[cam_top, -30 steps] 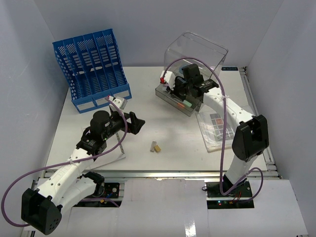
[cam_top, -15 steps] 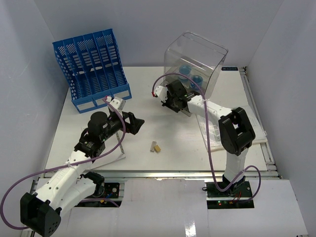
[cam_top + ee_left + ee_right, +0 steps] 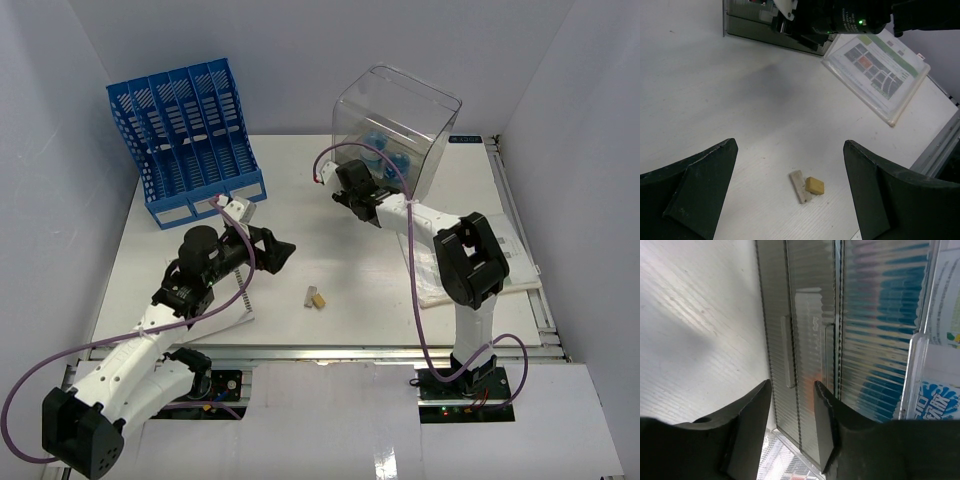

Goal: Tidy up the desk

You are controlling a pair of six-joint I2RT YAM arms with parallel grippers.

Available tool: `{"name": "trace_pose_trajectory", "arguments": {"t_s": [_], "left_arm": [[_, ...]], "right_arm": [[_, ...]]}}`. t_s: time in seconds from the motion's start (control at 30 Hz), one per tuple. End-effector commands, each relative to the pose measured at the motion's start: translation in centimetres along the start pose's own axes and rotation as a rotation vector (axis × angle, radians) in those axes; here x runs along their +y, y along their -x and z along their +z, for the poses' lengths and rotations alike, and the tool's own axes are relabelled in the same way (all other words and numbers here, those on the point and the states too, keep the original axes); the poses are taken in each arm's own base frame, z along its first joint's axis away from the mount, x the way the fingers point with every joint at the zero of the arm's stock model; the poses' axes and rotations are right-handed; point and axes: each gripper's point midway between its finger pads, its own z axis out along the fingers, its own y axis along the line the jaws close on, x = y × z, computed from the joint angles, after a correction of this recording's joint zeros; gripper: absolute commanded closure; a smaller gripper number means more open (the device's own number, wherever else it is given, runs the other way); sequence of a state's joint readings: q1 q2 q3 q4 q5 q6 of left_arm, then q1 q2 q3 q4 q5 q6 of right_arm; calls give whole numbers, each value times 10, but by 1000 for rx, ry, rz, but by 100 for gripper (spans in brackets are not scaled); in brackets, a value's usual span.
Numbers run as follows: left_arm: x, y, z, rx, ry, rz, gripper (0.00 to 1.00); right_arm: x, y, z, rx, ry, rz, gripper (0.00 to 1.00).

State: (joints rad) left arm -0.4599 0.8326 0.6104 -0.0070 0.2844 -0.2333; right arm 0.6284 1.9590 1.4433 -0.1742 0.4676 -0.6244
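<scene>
- Left gripper (image 3: 790,145), jaws spread wide and empty, is hovering over the near left of the desk (image 3: 340,260), which is stretching under both arms.
- Two small blocks (image 3: 806,186) are lying touching, just right of it.
- Right gripper (image 3: 791,385), jaws slightly apart and clasping nothing, is facing the drawer (image 3: 805,315) of the clear box (image 3: 400,110), far right of centre.
- Blue rack (image 3: 185,135) is standing far left.

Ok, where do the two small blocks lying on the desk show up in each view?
Top external: the two small blocks lie centre-front on the desk, between the arms.
Left wrist: the blocks sit low centre.
Right wrist: not in it.
Shared landmark: the clear drawer box, in all three views.
</scene>
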Motion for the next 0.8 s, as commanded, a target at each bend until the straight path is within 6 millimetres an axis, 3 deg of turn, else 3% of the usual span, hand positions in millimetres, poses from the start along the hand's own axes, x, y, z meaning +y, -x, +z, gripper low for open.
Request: {"name": "trace_pose_trajectory", "arguments": {"t_s": [0.0,0.2,0.3,0.43,0.5,0.57,0.63,0.73,0.77], "left_arm": [[-15,2,5,-15,-93,-33,2],[-31,-5,14,-10,-187,-170,2],[-38,-6,21,-18,-236,-259,2],[-38,-15,45,24,-257,-436,4],[-36,-17,59,27,-269,-517,7],[-37,-9,74,-1,-301,-570,14],[-32,-15,99,28,-307,-655,18],[-25,-12,134,6,-344,-722,25],[-20,-21,147,24,-335,-761,28]], "right_arm": [[-31,3,6,-1,-100,21,47],[-28,1,-4,-24,-49,30,38],[-5,17,-25,-114,139,66,36],[39,26,-96,-266,530,52,37],[39,23,-130,-358,608,62,37],[36,14,-153,-431,663,94,38],[31,-7,-173,-516,742,173,40],[27,-36,-192,-608,791,255,48],[28,-46,-195,-623,788,272,52]]}}
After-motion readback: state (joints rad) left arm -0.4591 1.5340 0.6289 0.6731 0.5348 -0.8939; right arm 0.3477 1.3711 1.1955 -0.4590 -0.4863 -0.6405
